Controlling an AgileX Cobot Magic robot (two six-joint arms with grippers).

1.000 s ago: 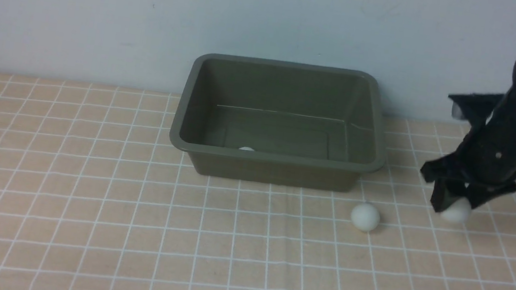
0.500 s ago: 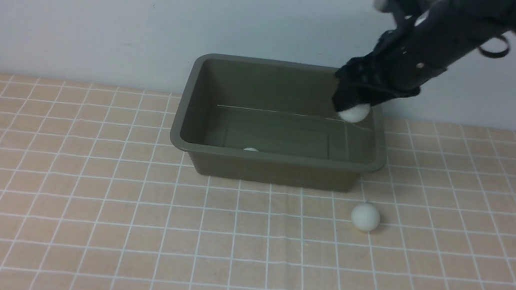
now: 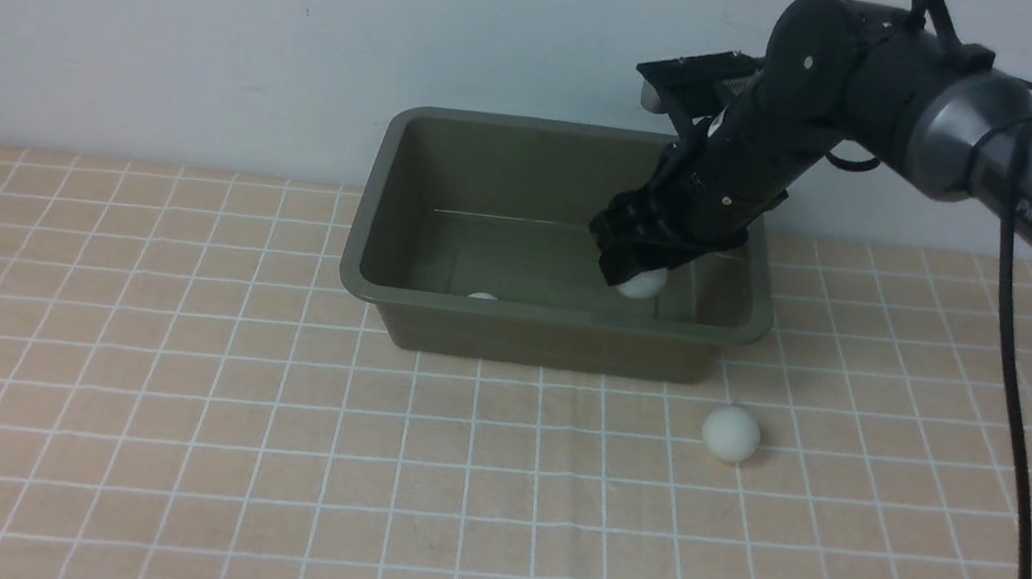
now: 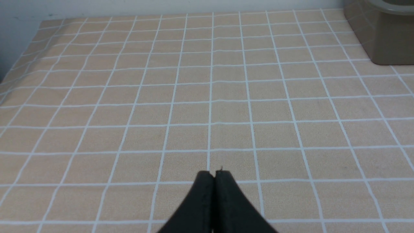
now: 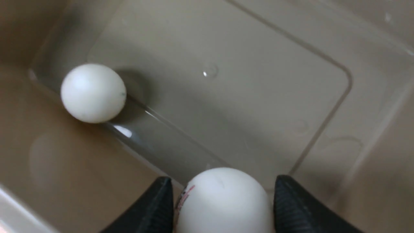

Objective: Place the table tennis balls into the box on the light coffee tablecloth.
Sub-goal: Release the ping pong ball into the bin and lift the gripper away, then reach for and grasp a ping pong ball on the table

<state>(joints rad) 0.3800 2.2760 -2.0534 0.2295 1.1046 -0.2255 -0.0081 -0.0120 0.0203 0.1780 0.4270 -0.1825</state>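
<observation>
Right of centre, our claw grips a likely light, slippery ball, best pinched gently across its middle.

Black and dark grey arm hardware, with white lettering and loose black cables.
The right arm has a rounded black wrist housing, smooth grey tubular links with a metallic sheen, and "PiPER" in white on the longer link. A thick black cable runs at its near side; a thinner black lead loops at the wrist. The right gripper is black and angular, with small pale round spots like screw heads on its body, a flat black bracket and a short grey piece under that. The left gripper shows dark, tapering fingers with narrow, blunt tips.
</observation>
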